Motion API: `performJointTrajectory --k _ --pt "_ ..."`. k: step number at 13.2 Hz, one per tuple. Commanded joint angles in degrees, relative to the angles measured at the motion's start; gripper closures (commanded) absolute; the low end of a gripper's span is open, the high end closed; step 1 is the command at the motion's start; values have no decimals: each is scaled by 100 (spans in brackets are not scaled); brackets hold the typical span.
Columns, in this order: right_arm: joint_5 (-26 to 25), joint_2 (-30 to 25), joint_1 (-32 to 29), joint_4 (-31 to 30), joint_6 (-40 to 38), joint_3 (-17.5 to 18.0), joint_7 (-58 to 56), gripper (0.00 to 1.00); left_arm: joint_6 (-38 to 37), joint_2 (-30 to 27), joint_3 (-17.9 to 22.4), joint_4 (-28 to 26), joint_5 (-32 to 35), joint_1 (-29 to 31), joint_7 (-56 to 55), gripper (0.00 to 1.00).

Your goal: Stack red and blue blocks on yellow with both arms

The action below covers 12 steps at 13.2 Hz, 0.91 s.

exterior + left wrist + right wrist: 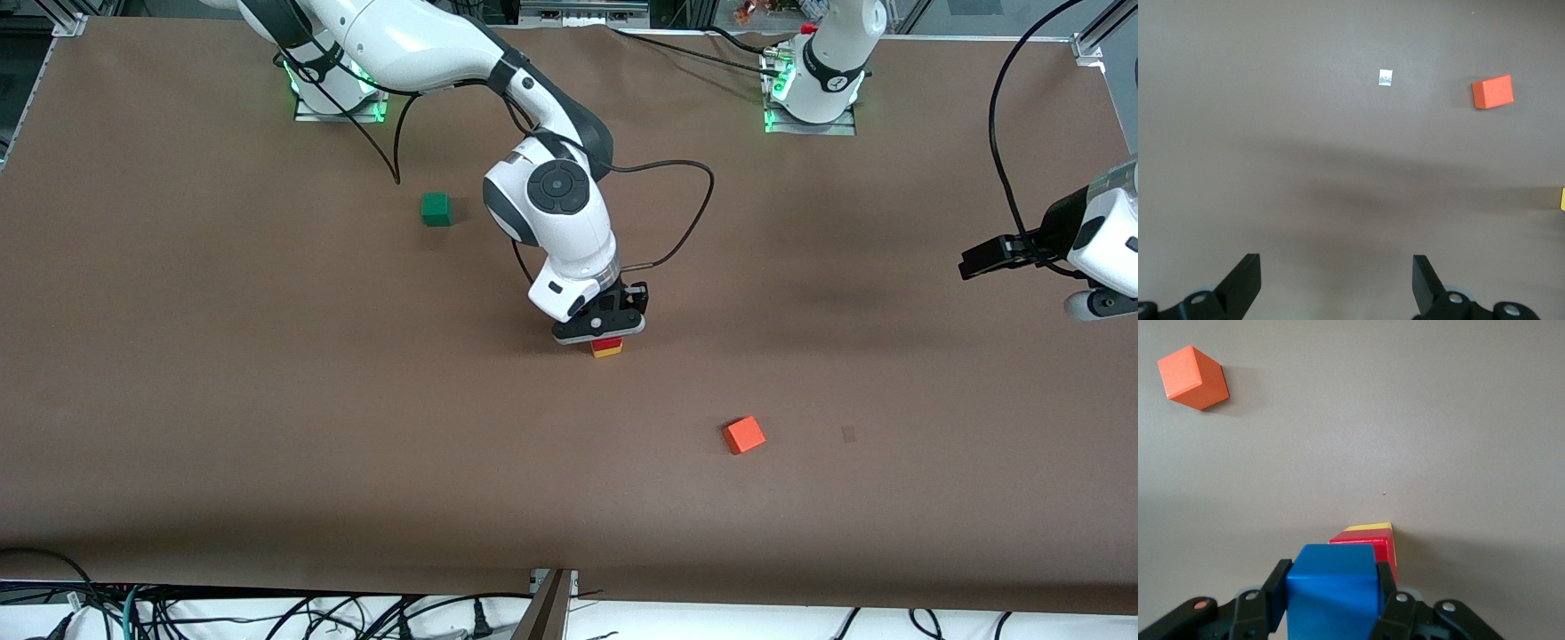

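right end effector (1331, 600) gripping blue block (1332, 587), red block (1368, 543) and yellow block (1371, 527) partly hidden

The right gripper (601, 331) holds one block (1332, 585) just above two stacked blocks (606, 347); another cube (743, 435) lies nearer the camera.

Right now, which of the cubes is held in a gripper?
The blue cube: the right gripper is shut on it, over the red cube stacked on the yellow cube. The orange-red and green cubes lie loose on the table.
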Motion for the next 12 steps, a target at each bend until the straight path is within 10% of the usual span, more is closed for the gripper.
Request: performJointTrajectory --k 1,12 --pt "-82 91 -17 201 -49 0 -91 68 72 -51 5 -62 -96 -26 54 0" --pt "-82 206 -26 201 145 -44 -143 64 72 -42 5 26 -114 9 89 0"
